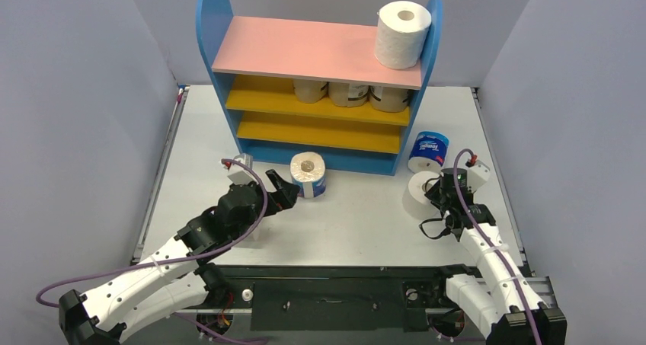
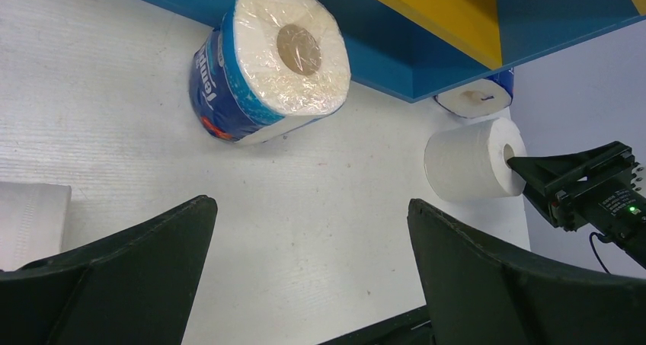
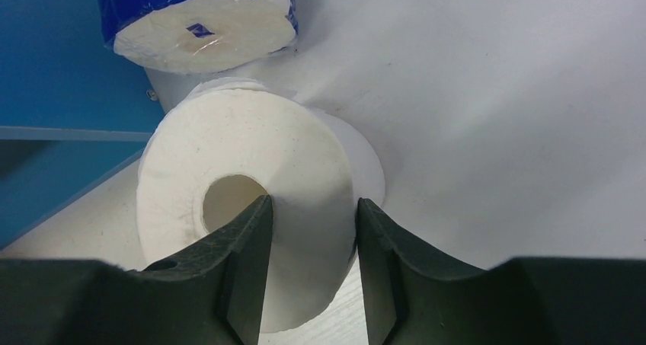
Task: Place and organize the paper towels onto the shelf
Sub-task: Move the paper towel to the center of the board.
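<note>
Tabletop (image 3: 495, 94) — right fingers (image 3: 240, 284) (narrow) on white roll (image 3: 305, 162)

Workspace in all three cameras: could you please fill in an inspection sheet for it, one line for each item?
Surface: white table, no spill seen.
Job's things: shelf; top roll on its pink board; three tan rolls on the upper yellow board; blue roll on the table before the shelf; second blue roll at its right corner; white roll just in front of that.
Clutter: nothing seen.
Grippers: left gripper open, empty, near the blue roll; right gripper pinching the white roll's wall, one finger in the core.
Cables: purple cables along both arms.
Surroundings: grey walls.
</note>
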Motion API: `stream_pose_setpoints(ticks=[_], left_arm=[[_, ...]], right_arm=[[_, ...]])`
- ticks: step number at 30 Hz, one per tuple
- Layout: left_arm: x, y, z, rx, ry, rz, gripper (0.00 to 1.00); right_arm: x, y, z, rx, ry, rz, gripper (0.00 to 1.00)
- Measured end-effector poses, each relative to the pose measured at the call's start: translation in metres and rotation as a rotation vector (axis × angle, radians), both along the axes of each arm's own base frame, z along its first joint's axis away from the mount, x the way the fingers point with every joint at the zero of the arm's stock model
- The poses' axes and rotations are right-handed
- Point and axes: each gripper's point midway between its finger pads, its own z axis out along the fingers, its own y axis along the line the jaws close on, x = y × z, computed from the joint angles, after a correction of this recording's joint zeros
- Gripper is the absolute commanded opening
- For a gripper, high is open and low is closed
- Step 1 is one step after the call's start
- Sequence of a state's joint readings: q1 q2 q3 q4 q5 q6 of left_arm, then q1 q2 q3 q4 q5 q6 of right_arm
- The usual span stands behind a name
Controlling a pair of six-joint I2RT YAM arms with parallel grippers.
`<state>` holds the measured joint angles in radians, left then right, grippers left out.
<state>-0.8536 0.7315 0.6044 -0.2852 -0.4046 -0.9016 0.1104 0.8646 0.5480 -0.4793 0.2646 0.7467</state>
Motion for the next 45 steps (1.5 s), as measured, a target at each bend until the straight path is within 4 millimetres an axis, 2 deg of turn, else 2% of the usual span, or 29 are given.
stream_pose_setpoints(ticks=[5,8,13,19,23,26,28,31,33,36,40,43,45], left_arm=[[0.000,0.000,-0.002,0.001,0.003,-0.001,0.97],[0.000,0.000,-0.002,-0.002,0.002,0.001,0.97],[0.002,-0.001,-0.004,-0.001,0.005,0.003,0.97],[0.002,-0.005,-0.006,-0.001,0.012,-0.006,0.97],[0.002,-0.005,-0.007,-0.005,0.016,-0.007,0.97],[0.002,-0.005,-0.006,-0.008,0.016,-0.006,0.97],[0.001,-0.004,-0.007,-0.008,0.016,-0.005,0.97],[-0.001,-0.001,-0.010,-0.007,0.019,-0.003,0.97],[-0.001,0.000,-0.010,-0.008,0.016,0.001,0.97],[0.000,0.002,-0.010,-0.006,0.013,0.009,0.97],[0.003,0.006,-0.011,0.002,0.009,0.022,0.97],[0.004,0.008,-0.011,0.007,0.006,0.030,0.97],[0.005,0.009,-0.011,0.008,0.006,0.035,0.97]], right_arm=[[-0.013,0.007,0.002,0.016,0.007,0.037,0.23],[-0.023,0.020,0.004,0.018,0.011,0.100,0.22],[-0.040,0.063,0.000,0.021,0.041,0.274,0.22],[-0.054,0.128,0.005,-0.011,0.053,0.504,0.22],[-0.050,0.162,0.005,-0.035,0.057,0.568,0.22],[-0.043,0.178,0.004,-0.034,0.048,0.580,0.24],[-0.041,0.184,0.004,-0.033,0.042,0.582,0.32],[-0.040,0.186,0.006,-0.041,0.037,0.587,0.49],[-0.040,0.183,0.009,-0.064,0.037,0.585,0.54],[-0.038,0.180,0.023,-0.091,0.016,0.589,0.58],[-0.034,0.182,0.060,-0.097,-0.052,0.606,0.59],[-0.033,0.193,0.082,-0.111,-0.090,0.659,0.59],[-0.034,0.203,0.089,-0.133,-0.097,0.712,0.60]])
